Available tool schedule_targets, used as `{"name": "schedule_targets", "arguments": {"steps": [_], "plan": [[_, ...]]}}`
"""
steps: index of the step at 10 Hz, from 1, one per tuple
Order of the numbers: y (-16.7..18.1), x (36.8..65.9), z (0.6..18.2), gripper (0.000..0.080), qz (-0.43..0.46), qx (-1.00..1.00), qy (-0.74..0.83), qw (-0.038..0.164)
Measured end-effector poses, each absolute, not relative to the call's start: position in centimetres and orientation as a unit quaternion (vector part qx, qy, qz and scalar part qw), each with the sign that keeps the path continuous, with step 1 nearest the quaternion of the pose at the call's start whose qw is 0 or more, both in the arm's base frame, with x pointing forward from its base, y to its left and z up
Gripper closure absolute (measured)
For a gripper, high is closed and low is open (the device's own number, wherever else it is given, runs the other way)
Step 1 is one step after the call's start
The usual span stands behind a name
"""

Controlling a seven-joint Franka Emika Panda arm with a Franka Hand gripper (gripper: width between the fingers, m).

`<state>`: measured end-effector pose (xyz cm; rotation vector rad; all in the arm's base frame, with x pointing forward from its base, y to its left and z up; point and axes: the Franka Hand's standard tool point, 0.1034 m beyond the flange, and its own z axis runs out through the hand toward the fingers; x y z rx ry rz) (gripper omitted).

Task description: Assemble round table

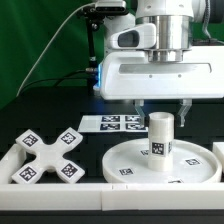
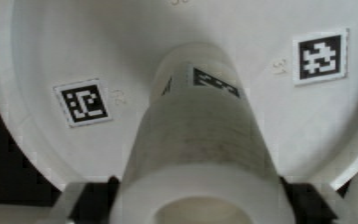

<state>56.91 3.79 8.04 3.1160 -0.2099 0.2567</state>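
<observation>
The large round disc (image 1: pixel 128 162) lies flat at the exterior view's right. The short thick post (image 1: pixel 160 138) stands upright on its middle. My gripper (image 1: pixel 162 120) hangs over the post with a finger on each side of its top and no gap to either, so it grips the post. In the wrist view the post (image 2: pixel 197 120) runs between the two fingers (image 2: pixel 98 196) down to the disc (image 2: pixel 51 50), and my gripper (image 2: pixel 197 198) straddles it. The X-shaped cross base (image 1: pixel 46 156) lies flat at the exterior view's left, apart from my gripper.
The marker board (image 1: pixel 112 123) lies behind the disc. White border rails run along the front (image 1: pixel 60 200) and the exterior view's left (image 1: pixel 8 160). A black cable hangs at the back left.
</observation>
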Motion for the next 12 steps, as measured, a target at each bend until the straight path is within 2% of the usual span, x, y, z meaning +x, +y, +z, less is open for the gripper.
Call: {"name": "schedule_targets", "arguments": {"steps": [2, 3, 7, 9, 12], "plan": [[3.61, 56.74, 7.94, 0.039, 0.077, 0.973, -0.218, -0.016], [3.51, 56.74, 8.02, 0.039, 0.069, 0.968, -0.242, -0.021], [3.55, 56.57, 7.89, 0.039, 0.062, 0.94, -0.335, -0.026], [3.59, 56.49, 7.78, 0.039, 0.06, 0.894, -0.442, -0.035], [3.54, 56.21, 7.69, 0.039, 0.051, 0.783, -0.617, -0.061]]}}
